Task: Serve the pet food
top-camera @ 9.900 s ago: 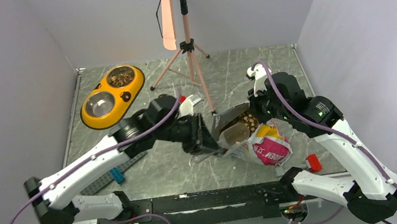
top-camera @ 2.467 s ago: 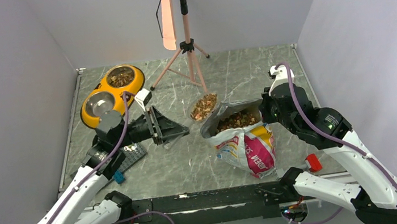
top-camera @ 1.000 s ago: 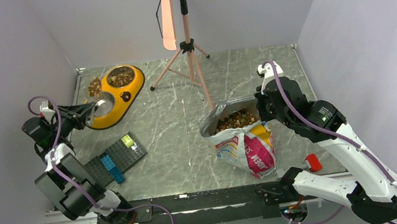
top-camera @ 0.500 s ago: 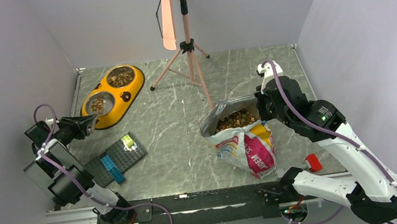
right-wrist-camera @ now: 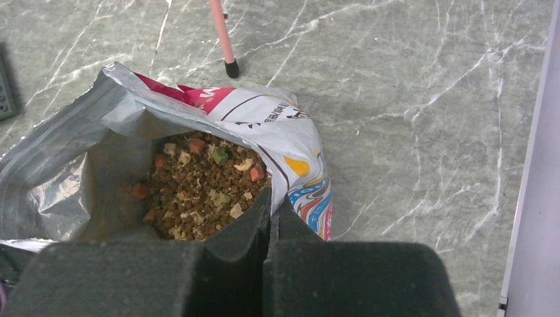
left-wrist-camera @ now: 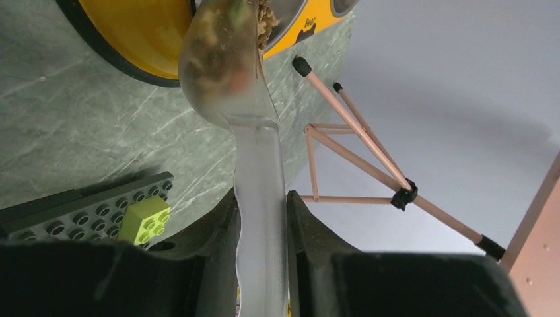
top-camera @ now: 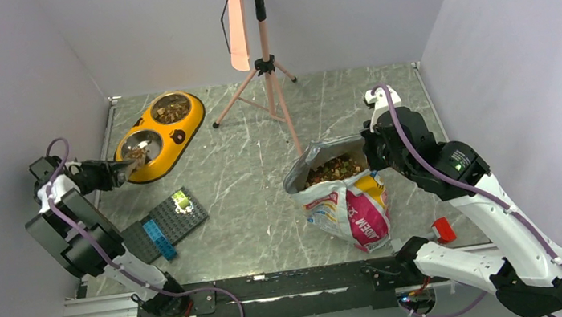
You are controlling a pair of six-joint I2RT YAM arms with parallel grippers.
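Observation:
The pet food shows in three places: in the open bag (top-camera: 332,170), in the far steel bowl (top-camera: 170,107) and in the near steel bowl (top-camera: 138,151) of the yellow double dish (top-camera: 178,135). My left gripper (top-camera: 104,176) is shut on the handle of a clear plastic scoop (top-camera: 131,168). In the left wrist view the gripper (left-wrist-camera: 259,198) holds the scoop (left-wrist-camera: 221,59) tipped at the dish (left-wrist-camera: 132,39), with kibble (left-wrist-camera: 267,18) at its lip. My right gripper (top-camera: 370,151) is shut on the rim of the cartoon-printed bag (top-camera: 353,210). In the right wrist view it (right-wrist-camera: 273,205) pinches the rim, kibble (right-wrist-camera: 198,191) beside it.
A pink tripod (top-camera: 267,71) stands at the back centre; one foot (right-wrist-camera: 231,67) rests just beyond the bag. A dark brick baseplate (top-camera: 166,225) with a green brick (top-camera: 180,200) and a blue brick (top-camera: 162,239) lies front left. Walls close in on both sides.
The left arm has swung from the bag to the dish with a full scoop and tipped it; kibble now lies in the near bowl. The right gripper has kept hold of the bag rim.

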